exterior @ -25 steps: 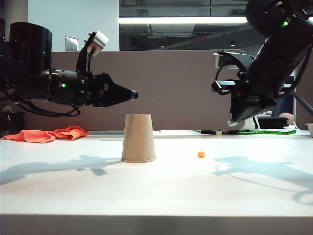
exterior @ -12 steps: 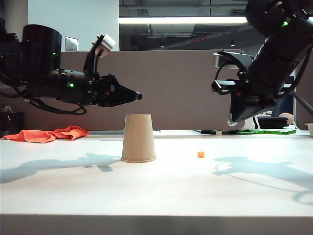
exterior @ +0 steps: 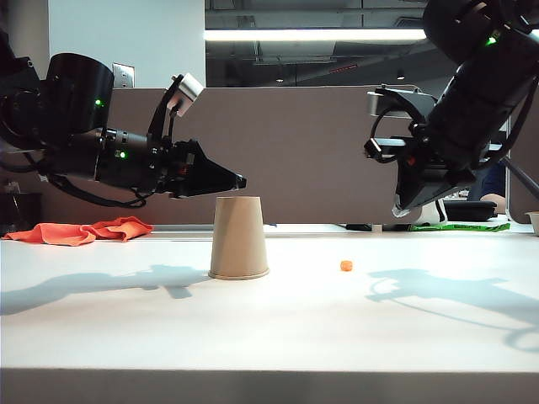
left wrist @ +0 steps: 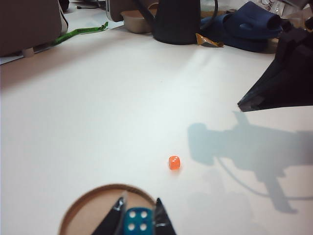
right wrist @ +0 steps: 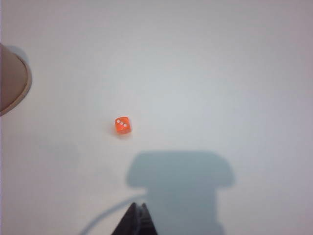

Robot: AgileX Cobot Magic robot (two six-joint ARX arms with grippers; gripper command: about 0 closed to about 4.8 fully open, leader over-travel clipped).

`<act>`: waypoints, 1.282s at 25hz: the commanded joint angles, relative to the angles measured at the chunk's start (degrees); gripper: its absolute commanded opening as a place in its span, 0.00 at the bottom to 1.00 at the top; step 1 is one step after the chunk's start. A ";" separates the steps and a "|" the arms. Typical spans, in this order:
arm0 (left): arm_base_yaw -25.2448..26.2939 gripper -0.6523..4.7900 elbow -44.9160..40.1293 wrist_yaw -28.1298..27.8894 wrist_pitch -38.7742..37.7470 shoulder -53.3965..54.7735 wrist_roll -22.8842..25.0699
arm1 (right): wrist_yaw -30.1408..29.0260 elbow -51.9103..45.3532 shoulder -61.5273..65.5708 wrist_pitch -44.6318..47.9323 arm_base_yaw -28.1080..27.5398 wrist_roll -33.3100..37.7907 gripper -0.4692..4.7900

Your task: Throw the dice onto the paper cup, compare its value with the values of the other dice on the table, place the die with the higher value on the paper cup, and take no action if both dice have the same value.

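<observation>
White desk carries everything, and the big change is on its left side: the left arm has tipped its nose down and slid forward over the last second. A second ago it pointed level, with its tip higher and a little further back from the cup. The left gripper now hangs just above and slightly to the left of the upturned cup, not touching it.

Right arm hasn't budged. The right gripper stays parked high over the right side of the desk, jaws pressed together, holding nothing.

The cup sits upside down, base up, same spot as before. In the left wrist view its round base lies right under the jaws.

The blue die is pinched between the left jaws, which are narrow around it, four pips facing the camera.

The orange die lies on the desk to the right of the cup, well apart from it, unmoved, three pips up.

My read: the comparison is settled, blue beats orange, and the placing step is nearly done. What's left looks like a small lowering, then letting go onto the cup's base. The base is small, so the die could roll off.
</observation>
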 commanded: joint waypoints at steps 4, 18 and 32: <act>-0.11 0.35 0.00 -3.19 0.79 -0.20 0.13 | 0.02 0.09 -0.26 0.92 0.02 0.11 0.08; -0.09 0.35 0.02 -3.87 10.78 -0.48 -1.11 | 0.02 0.09 -0.26 1.36 0.02 0.11 0.08; 8.20 0.11 0.02 -14.19 11.87 -9.01 -12.37 | 0.46 -7.19 -14.47 10.82 -2.71 -0.13 0.08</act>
